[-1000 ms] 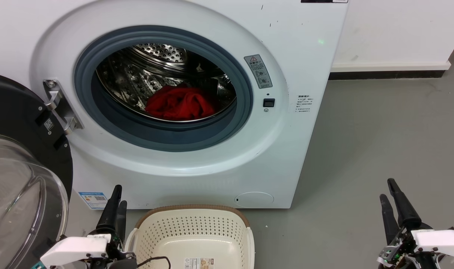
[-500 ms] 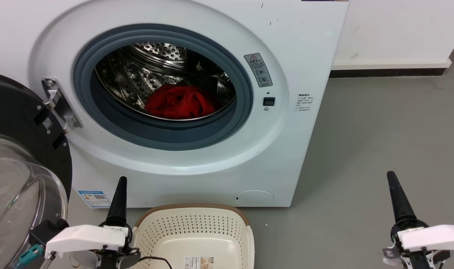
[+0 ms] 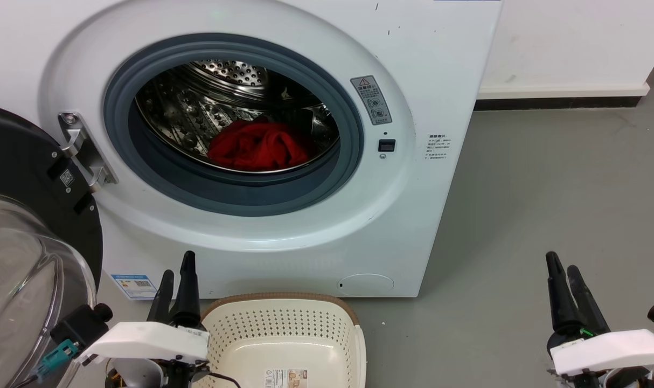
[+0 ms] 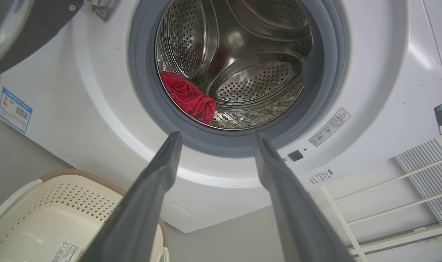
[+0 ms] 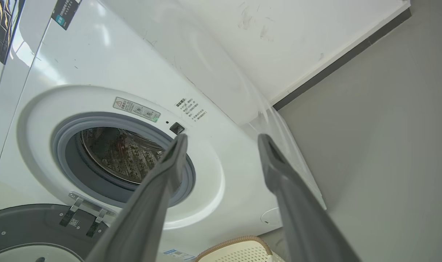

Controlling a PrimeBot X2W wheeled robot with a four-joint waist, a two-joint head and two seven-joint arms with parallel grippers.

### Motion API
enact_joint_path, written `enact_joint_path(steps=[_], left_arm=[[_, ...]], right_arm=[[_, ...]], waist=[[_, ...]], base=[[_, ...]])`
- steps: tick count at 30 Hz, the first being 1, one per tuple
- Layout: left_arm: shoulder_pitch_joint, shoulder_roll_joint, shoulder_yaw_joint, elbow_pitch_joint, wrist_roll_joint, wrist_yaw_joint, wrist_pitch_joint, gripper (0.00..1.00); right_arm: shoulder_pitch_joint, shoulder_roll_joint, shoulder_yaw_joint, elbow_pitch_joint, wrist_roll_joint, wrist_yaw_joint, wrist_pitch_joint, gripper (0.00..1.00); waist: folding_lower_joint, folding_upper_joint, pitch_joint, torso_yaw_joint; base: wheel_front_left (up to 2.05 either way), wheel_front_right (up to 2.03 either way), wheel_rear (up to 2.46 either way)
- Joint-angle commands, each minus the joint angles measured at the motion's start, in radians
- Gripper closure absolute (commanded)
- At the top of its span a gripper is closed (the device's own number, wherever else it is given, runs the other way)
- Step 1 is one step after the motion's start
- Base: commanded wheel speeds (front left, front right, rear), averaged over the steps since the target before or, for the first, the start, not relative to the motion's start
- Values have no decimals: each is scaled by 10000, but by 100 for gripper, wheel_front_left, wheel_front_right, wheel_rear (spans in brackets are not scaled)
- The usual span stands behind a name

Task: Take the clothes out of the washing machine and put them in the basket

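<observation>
Evidently barely begun — the clothes (image 3: 259, 146) lie at six o'clock in the drum (image 3: 197, 108) of the washing machine (image 3: 429, 64); the basket (image 3: 284, 330), at six below the porthole (image 3: 235, 196), holds no garment. Left gripper (image 3: 177, 263) and right gripper (image 3: 561, 261) — both spread, empty.

Inspector A: Finish on the washing machine (image 3: 429, 59)?
Inspector B: White shell, glossy, a few scuffs. Drum (image 3: 224, 75): perforated steel, bright and reflective. Door seal (image 3: 241, 196): grey rubber, matt. Door (image 3: 20, 280): clear glass, glossy.
Inspector A: And the loose items?
Inspector B: Clothes (image 3: 259, 148): red cloth, soft, crumpled. Basket (image 3: 284, 326): cream plastic, perforated walls, smooth bottom, brown rim. Label (image 3: 286, 377): paper. Floor (image 3: 548, 188): grey, matt.
</observation>
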Motion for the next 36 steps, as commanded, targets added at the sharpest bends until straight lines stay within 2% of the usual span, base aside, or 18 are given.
enact_joint_path(steps=[1,27,36], left_arm=[[-31,34,-56,-221,411,41,-116,0],[260,17,-334,-670,3386,-70,-873,0],[338,13,-455,-712,4306,33,-1122,0]], right_arm=[[10,-44,-4,-253,-420,0,-117,0],[489,-48,55,-1148,-3387,0,-882,0],[671,-48,63,-1376,-4307,0,-1116,0]], waist=[[0,0,5,-3],[0,0,96,-72],[0,0,130,-71]], base=[[0,0,0],[0,0,0],[0,0,0]])
